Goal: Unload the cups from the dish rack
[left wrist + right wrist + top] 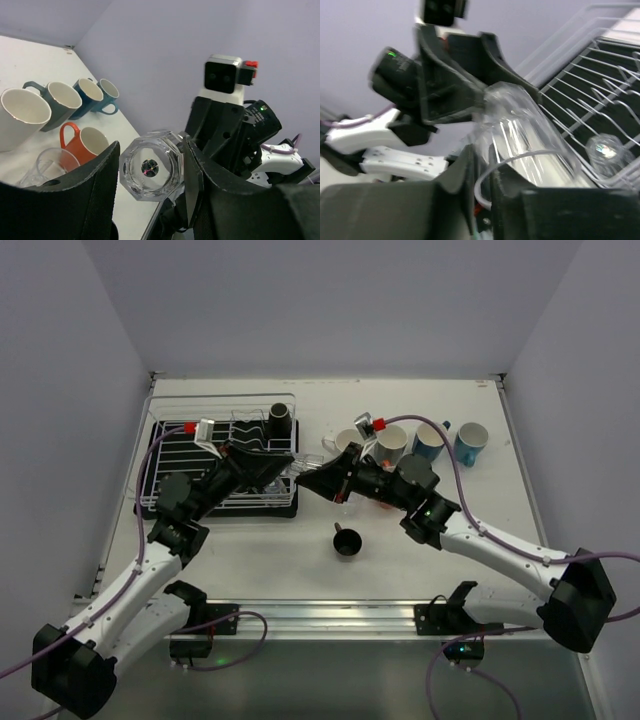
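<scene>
A clear glass tumbler (152, 167) lies sideways in the air between the two arms, just right of the dish rack (170, 455). My left gripper (150, 167) is shut on its thick faceted base. From the other side my right gripper (482, 162) is shut on the tumbler's (530, 135) rim, one finger inside the mouth and one outside. In the top view the left gripper (283, 472) and the right gripper (312, 478) meet nose to nose. A dark brown cup (280, 420) stands in the rack's back right corner. Another clear glass (604, 150) rests in the rack (600, 85).
On the table right of the rack stand a cream mug (22, 117), a grey mug (57, 102), a dark blue mug (90, 95), a light blue mug (107, 92), an orange mug (85, 142) and a clear glass (52, 165). A dark cup (348, 541) sits nearer the front.
</scene>
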`<state>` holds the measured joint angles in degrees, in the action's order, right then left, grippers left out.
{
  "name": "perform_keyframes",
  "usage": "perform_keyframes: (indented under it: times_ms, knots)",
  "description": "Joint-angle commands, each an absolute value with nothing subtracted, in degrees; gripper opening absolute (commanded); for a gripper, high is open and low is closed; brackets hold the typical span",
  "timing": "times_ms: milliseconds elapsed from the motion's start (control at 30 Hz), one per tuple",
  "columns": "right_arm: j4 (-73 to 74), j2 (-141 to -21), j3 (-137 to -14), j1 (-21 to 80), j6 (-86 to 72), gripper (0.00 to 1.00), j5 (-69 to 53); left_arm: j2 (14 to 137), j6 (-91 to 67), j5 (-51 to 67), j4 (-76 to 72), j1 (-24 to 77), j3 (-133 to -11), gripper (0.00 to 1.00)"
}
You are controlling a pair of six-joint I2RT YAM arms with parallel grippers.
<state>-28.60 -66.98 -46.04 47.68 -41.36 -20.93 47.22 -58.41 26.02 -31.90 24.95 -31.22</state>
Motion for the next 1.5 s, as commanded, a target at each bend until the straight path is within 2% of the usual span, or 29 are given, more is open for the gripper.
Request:
perform_keyframes:
  times_ms: [0,33,100,133,233,300,500,600,867,1267,1400,1467]
  knots:
    - [-36.48,-65.23,-44.48,47.72,-43.59,0.05,-21.27,45.18,-56.61,27.86,-31.57,24.96,-31.99,0.34]
    - [-36.13,-64.52,-44.12,47.72,-43.68,0.00,-21.01,44.91,-55.38,27.08,-29.55,24.96,-33.30,0.50]
    - [-33.41,-62.85,-43.68,47.72,-42.28,0.00,-19.35,44.21,-50.47,26.02,-22.26,24.96,-35.06,0.65]
    - [-28.00,-60.75,-43.86,47.72,-41.41,0.00,-18.64,44.12,-48.88,25.32,-19.80,24.96,-37.07,0.78]
    - [-11.48,-55.84,-45.17,47.72,-36.58,0.00,-14.34,43.77,-40.98,22.69,-9.00,24.96,-41.38,0.94]
    - [4.90,-53.19,-46.66,47.72,-32.97,0.00,-7.26,43.51,-34.13,19.01,1.46,24.96,-44.80,0.98]
    - [39.14,-46.41,-49.22,47.55,-31.11,0.00,9.30,43.42,-20.14,8.98,20.81,24.96,-47.55,0.99]
    - [45.16,-47.63,-49.31,47.29,-32.43,0.00,11.34,42.89,-17.14,1.52,24.43,24.96,-47.20,0.99]
    - [42.90,-59.49,-46.68,46.49,-32.52,0.00,11.16,42.10,-15.21,-2.55,24.88,24.96,-46.06,0.99]
    - [37.18,-76.10,-47.73,46.14,-31.99,0.01,12.13,47.02,-17.40,1.67,22.68,25.22,-45.26,0.93]
    - [36.30,-77.52,-47.29,46.14,-32.26,0.03,11.95,49.04,-18.72,1.50,21.97,26.71,-46.58,0.91]
    - [36.39,-77.26,-47.29,46.23,-32.26,0.11,12.39,50.36,-19.33,0.35,21.62,27.51,-47.02,0.90]
